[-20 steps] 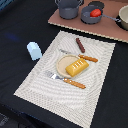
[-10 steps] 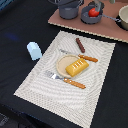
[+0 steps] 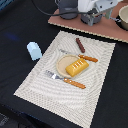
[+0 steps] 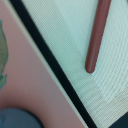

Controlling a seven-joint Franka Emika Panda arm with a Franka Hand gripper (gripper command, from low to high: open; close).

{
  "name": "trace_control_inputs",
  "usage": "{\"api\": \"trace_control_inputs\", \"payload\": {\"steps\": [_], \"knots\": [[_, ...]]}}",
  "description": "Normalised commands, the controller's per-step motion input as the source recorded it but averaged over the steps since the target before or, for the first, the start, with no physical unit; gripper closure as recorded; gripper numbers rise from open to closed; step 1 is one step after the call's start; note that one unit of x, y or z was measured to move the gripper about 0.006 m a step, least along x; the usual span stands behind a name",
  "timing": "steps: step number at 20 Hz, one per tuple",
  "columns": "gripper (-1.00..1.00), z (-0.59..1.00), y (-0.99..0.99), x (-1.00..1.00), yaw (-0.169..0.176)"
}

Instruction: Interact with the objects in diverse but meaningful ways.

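The yellow ridged bread block (image 3: 76, 67) lies on a small beige plate (image 3: 62, 63) in the middle of the striped placemat (image 3: 45, 92). The thin dark-brown sausage stick (image 3: 80, 45) lies on the mat just behind the plate; it also shows in the wrist view (image 4: 97, 35). The pale blue cup (image 3: 34, 50) stands on the dark table off the mat, on the exterior view's left. My white gripper (image 3: 96, 9) hangs over the middle grey pot (image 3: 91, 19) on the pink board (image 3: 102, 32). Its fingers show below it. The red tomato is hidden.
A wooden-handled fork (image 3: 69, 81) and knife (image 3: 83, 57) lie beside the plate. One more grey pot and a cream pot stand on the board. In the wrist view a grey pot (image 4: 17, 120) shows on the pink board (image 4: 35, 75).
My arm has come in over the back board and now covers the middle pot, where the red tomato showed before. Nothing on the mat has moved.
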Motion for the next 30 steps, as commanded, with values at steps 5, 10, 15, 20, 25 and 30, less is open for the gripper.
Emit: {"api": "trace_control_inputs", "payload": {"steps": [5,10,15,20,25,30], "knots": [[-1.00,-0.36,0.02,-0.28,-0.142],[-1.00,-0.37,0.01,-0.39,-0.069],[-1.00,-0.45,0.00,-0.28,-0.007],[-1.00,-0.55,0.00,-0.32,0.000],[-1.00,-0.58,0.00,-0.40,0.000],[-1.00,-0.39,0.00,-0.58,-0.010]]}}
